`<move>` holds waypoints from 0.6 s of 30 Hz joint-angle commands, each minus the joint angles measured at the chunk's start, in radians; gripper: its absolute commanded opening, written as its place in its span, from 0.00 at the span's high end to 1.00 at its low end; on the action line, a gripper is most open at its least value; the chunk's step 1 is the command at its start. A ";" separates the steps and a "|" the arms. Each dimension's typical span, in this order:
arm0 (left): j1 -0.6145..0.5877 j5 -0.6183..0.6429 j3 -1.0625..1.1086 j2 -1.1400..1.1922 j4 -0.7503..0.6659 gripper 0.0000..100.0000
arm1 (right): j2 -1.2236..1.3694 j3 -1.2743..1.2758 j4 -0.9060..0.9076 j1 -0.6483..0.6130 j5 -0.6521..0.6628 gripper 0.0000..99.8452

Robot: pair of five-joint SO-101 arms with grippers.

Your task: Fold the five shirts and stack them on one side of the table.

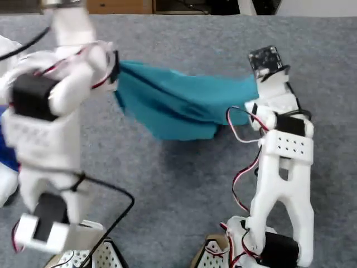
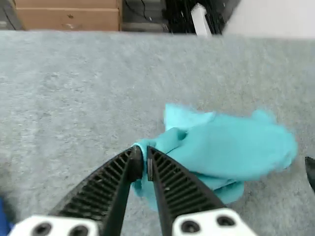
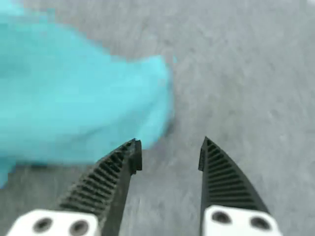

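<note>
- The crumpled teal cotton shirt (image 1: 178,109) lies in the far middle of the grey felt-covered table (image 1: 184,190), stretched between the two arms.
- The left gripper (image 2: 142,160) has its black ribbed claw pinched together on the shirt's left end, with cloth bunched at the tips.
- The right gripper (image 3: 170,152) holds its claw apart above bare felt, and the shirt's right end lies just beside one finger.
- A patch of dark blue cloth (image 1: 5,139) shows at the left edge.
</note>
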 commanded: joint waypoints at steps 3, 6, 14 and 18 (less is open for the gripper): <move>0.080 -0.012 0.408 -0.223 0.012 0.98 | 0.007 -0.237 0.002 -0.039 -0.028 0.80; 0.112 -0.011 0.661 -0.283 -0.005 0.98 | 0.174 -0.404 0.021 -0.110 -0.025 0.80; 0.035 -0.074 0.873 -0.265 -0.057 0.98 | 0.834 -1.119 0.269 -0.306 -0.014 0.80; 0.008 -0.092 0.967 -0.223 -0.069 0.98 | 1.161 -1.544 0.420 -0.414 0.052 0.80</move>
